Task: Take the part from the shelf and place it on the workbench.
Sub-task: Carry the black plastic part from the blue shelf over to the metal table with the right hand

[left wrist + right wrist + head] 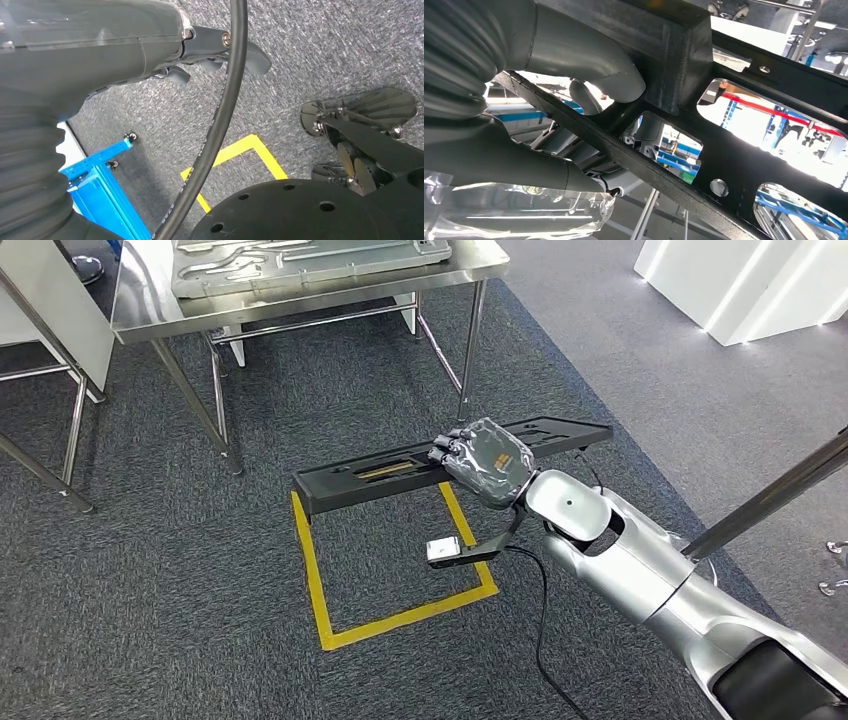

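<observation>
Grey carpet [150,620] covers the floor of the room. On it is a square outline made of yellow tape [400,616]. At the far side stands a shiny steel table [150,315] with thin metal legs. On the table lies a flat grey metal tray [300,265] with shaped cut-outs. A white block [740,285] with bright strips stands off to the right, and a bare metal pole [770,500] slants in at the right edge.

The long black plastic part with slots cut through it [360,478] is up in the air above the yellow tape, held level. It is well apart from the table, with open carpet between them. The silver right arm reaches out to it, and the right hand [485,462], wrapped in clear plastic, grips the part a little right of its middle. In the right wrist view the thick grey thumb [589,65] presses on one side of a black bar of the part, and the dark fingers [524,165] are clamped on the other side.

In the left wrist view the left hand [200,52] hangs over the carpet. Its dark fingers [250,57] are open and hold nothing. A black cable [220,115] runs past it.
</observation>
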`<state>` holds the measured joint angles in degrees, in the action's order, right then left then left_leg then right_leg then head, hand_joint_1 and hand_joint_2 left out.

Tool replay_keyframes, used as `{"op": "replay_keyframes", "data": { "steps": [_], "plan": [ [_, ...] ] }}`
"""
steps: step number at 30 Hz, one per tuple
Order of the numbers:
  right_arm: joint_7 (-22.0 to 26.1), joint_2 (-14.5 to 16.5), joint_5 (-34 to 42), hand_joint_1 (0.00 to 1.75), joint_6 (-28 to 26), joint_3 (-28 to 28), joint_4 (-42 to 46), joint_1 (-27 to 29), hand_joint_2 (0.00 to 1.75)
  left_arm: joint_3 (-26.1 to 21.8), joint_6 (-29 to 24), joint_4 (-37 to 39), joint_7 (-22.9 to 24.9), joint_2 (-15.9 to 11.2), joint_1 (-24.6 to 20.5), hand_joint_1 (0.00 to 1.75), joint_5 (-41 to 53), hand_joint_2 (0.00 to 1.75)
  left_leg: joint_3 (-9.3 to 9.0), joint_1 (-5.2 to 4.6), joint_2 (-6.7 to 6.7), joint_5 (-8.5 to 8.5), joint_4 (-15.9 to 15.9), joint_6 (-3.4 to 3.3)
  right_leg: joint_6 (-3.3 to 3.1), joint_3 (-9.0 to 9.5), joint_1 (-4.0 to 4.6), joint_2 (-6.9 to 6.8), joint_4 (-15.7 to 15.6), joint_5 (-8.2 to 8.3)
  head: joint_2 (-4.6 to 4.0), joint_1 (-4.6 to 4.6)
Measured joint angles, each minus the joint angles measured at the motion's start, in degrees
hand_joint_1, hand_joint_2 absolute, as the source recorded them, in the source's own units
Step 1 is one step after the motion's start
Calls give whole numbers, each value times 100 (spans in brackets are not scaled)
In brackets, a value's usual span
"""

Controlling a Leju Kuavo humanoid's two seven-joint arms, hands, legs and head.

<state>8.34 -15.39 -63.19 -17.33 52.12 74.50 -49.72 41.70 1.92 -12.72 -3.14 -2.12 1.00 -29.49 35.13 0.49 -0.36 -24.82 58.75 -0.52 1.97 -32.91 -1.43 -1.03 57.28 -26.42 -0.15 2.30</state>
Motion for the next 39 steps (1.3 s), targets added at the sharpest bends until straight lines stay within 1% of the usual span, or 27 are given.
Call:
{"op": "replay_keyframes", "data": {
  "steps": [10,19,27,29,31,32,33,35,36,37,38,39],
  "plan": [
    [-28,-2,-3,175,37,5,13,0,175,2,1,-4,1,1,7,0,-43,175,-5,4,0,2,-5,3,-3,-3,12,2,7,-3,0,0],
    [-189,20,-137,175,56,80,85,43,175,6,15,-4,1,-15,57,0,-172,175,-4,4,0,1,-6,3,-6,-3,10,2,7,-5,0,0],
    [-181,60,-162,175,46,97,90,68,175,28,20,-4,-10,-22,63,0,-202,175,0,0,0,-2,-2,0,-3,0,7,1,2,-3,0,0],
    [-188,75,-164,175,56,97,104,65,175,38,20,-4,-16,-33,68,0,-218,175,-7,-18,-2,-15,-17,-59,38,21,-16,-6,-45,14,0,1],
    [-198,91,-164,175,73,97,135,62,175,42,20,-6,-16,-45,74,0,-233,175,-105,5,1,29,-166,-158,75,45,-33,-1,-50,-1,0,1],
    [-202,93,-164,175,79,97,148,57,175,43,20,-8,-16,-45,73,0,-241,175,-167,19,6,64,-255,-191,68,1,-28,17,66,-80,0,-1],
    [-201,93,-163,175,80,97,156,53,175,44,19,-9,-16,-44,71,0,-247,175,-215,32,9,94,-321,-215,54,-118,-25,39,319,-221,0,-2],
    [-193,90,-162,175,79,97,159,64,175,46,15,-12,-16,-44,68,0,-262,175,-238,18,6,98,-342,-228,38,-523,-25,76,1077,-566,0,-2],
    [-188,87,-162,175,79,97,158,79,175,48,10,-14,-16,-44,68,0,-268,175,-240,15,-4,89,-335,-222,42,-705,-29,83,1386,-653,0,-2],
    [-185,84,-162,175,79,97,156,94,175,51,7,-18,-16,-44,72,0,-276,175,-243,16,-18,74,-321,-206,47,-800,-37,85,1502,-621,0,-2],
    [-184,82,-162,175,80,97,155,100,175,56,3,-22,-15,-44,80,0,-283,175,-247,21,-32,49,-295,-181,52,-778,-48,84,1384,-472,0,-2],
    [-182,81,-162,175,80,97,154,98,175,63,0,-27,-14,-44,90,0,-286,175,-251,29,-43,15,-254,-150,59,-663,-62,83,1094,-263,0,-2]
  ]
}}
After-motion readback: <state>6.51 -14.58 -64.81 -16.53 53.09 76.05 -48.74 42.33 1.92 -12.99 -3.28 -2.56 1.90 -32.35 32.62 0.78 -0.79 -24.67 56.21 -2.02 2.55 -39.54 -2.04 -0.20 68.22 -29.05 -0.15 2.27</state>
